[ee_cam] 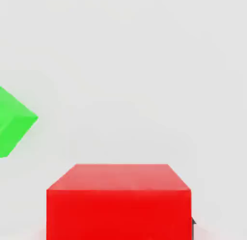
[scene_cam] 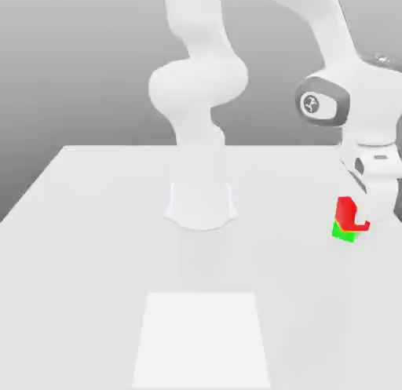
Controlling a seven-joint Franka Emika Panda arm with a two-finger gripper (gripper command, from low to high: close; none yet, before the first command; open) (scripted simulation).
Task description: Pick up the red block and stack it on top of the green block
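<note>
- White table (scene_cam: 78, 224) bore the arm's base (scene_cam: 201, 204) at the exterior view's centre.
- Red block (scene_cam: 344, 209) appeared at that view's right, just above the green block (scene_cam: 342, 234) in the picture.
- Hand view showed both blocks apart.
- Gripper (scene_cam: 359, 214) stood at the red block; open or closed could not be told.

The red block (scene_cam: 346, 211) is a plain bright red with matte, unmarked faces. The green block (scene_cam: 343, 232) is a plain bright green. The arm (scene_cam: 196, 82) is white, and the bench (scene_cam: 94, 247) a pale whitish grey.
</note>
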